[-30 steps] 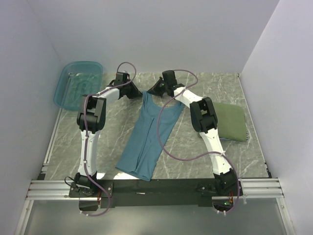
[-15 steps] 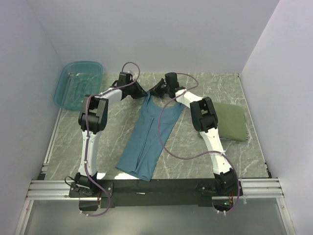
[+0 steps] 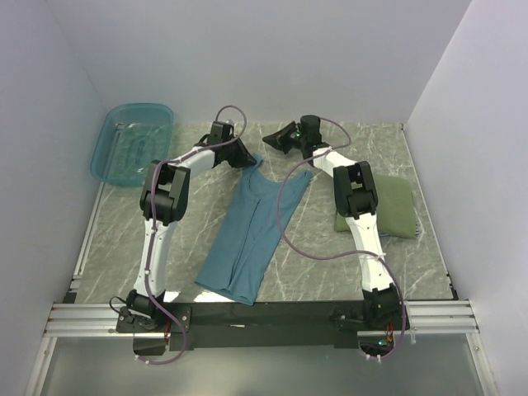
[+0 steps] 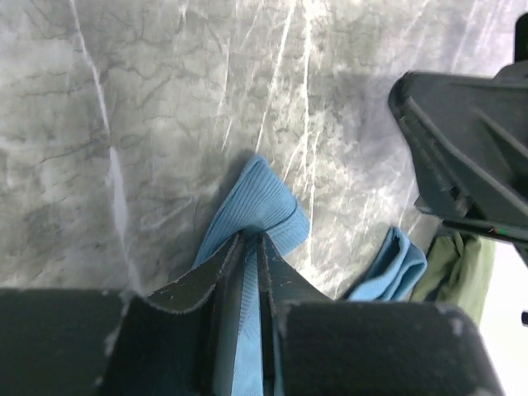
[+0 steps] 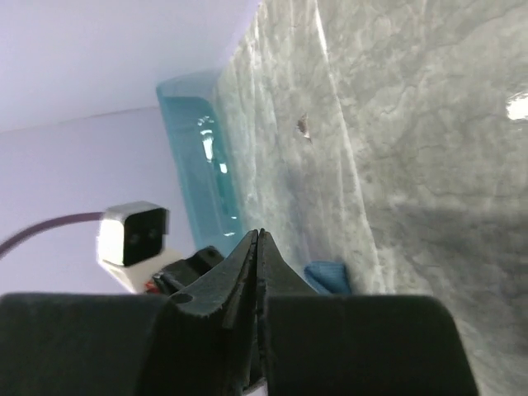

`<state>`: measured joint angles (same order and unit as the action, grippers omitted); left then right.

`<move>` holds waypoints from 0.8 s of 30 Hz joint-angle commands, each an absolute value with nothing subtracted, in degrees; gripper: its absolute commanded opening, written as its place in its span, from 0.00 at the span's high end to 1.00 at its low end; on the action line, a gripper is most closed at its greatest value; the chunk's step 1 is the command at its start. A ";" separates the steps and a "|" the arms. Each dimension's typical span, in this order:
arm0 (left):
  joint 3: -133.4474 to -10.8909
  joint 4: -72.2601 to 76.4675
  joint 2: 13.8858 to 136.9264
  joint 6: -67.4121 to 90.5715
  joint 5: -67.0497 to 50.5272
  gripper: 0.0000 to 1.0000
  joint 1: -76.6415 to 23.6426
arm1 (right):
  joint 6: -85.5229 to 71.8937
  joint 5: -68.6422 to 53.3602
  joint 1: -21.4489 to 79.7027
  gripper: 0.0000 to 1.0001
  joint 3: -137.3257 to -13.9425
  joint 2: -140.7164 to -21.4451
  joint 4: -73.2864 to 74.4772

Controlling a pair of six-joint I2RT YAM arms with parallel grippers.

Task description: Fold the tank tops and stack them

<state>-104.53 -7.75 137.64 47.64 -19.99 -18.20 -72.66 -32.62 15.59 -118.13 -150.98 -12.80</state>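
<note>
The plain teal-blue tank top (image 3: pixel 247 231) lies folded lengthwise down the middle of the table. My left gripper (image 3: pixel 250 159) is shut on its left strap (image 4: pixel 262 202) at the far end, low on the table. The other strap (image 4: pixel 389 266) lies loose beside it. My right gripper (image 3: pixel 275 140) is shut on nothing, raised just behind the shirt's top edge, and its pressed-together fingertips (image 5: pixel 258 237) show only a blue strap end (image 5: pixel 328 276) beyond them. The olive green tank top (image 3: pixel 384 205) lies folded at the right. The striped tank top shows only as an edge under the olive green one.
A translucent teal basin (image 3: pixel 130 150) stands at the back left corner and also shows in the right wrist view (image 5: pixel 198 157). The back wall is close behind both grippers. The right gripper's body (image 4: pixel 470 157) sits close to the right of my left gripper.
My right gripper has pulled back and to the right, away from the shirt's neckline, and the right strap now lies on the table. My left gripper has shifted right with its strap.
</note>
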 commanded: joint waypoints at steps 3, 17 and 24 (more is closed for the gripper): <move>-109.24 -14.31 140.27 45.97 -12.93 0.82 -18.90 | -65.58 -29.98 15.65 0.93 -114.18 -142.49 -8.01; -115.14 -19.43 144.93 43.33 -2.64 0.78 -20.57 | -43.77 -0.18 15.82 0.74 -86.06 -109.88 15.37; -113.38 -17.23 144.05 42.80 -3.78 0.78 -20.65 | -43.42 7.37 16.17 0.88 -77.17 -107.48 16.43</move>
